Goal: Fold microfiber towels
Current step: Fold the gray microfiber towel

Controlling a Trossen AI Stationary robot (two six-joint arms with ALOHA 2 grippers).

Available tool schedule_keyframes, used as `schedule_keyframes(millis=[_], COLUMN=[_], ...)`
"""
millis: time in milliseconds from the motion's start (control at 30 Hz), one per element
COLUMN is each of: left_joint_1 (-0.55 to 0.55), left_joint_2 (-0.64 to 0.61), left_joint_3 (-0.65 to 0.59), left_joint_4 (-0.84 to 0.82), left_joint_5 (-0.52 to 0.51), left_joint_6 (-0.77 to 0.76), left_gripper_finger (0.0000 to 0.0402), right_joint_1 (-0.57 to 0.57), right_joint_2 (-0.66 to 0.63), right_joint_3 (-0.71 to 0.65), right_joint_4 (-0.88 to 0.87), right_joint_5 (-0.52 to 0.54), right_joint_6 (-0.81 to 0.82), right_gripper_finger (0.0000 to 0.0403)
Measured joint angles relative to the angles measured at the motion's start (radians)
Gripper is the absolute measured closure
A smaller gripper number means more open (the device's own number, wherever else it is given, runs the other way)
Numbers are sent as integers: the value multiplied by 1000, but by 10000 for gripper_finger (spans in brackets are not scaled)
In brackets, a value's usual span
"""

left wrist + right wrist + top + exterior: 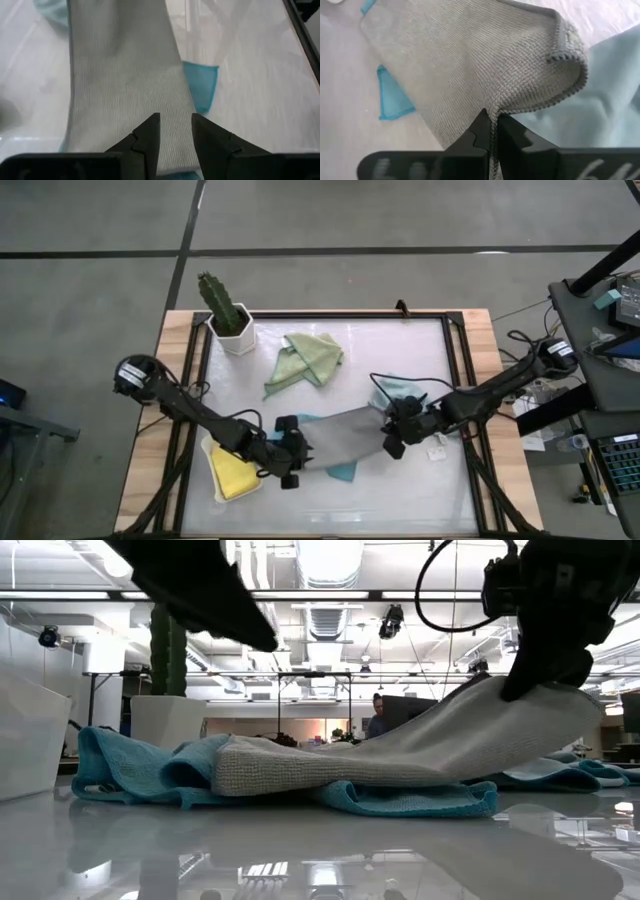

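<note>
1. Two tools are at the grey towel, which lies stretched across the middle of the worktop on top of a teal towel.
2. We see the right tool clamped on the grey towel's edge; in the low view that end is lifted clear of the worktop while the other end still lies down.
3. We see the left tool at the towel's opposite end with its fingers apart, the grey cloth passing under the gap; we cannot tell whether they touch it.
4. We find the other towels spread about: the sage green towel bunched near the cactus pot, the yellow towel beside the left arm, the pale blue towel just behind the right tool.
5. We judge the main risk to be the left end sliding: with only one end gripped, a pull from the right could drag the whole cloth instead of folding it.
6. We also fear the teal towel riding along underneath, since the two lie in contact and soft pile clings.
7. We note the right grip is narrow, at the hem only, so a sharp tug might let the cloth slip free.
</note>
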Motion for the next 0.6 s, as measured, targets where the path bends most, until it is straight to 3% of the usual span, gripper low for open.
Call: schedule_keyframes(millis=[233,600], left_joint_1=[-5,-4], left_joint_2=[0,0], left_joint_3=[-56,-164], left_joint_4=[1,2], left_joint_5=[75,96], left_joint_6=[-77,-163], left_gripper_finger=[304,304], right_joint_1=[-6,-76], right_joint_2=[9,204], right_joint_3=[0,60], right_joint_4=[31,441], right_joint_5=[-3,-158], right_joint_6=[68,5], right_gripper_finger=[394,394])
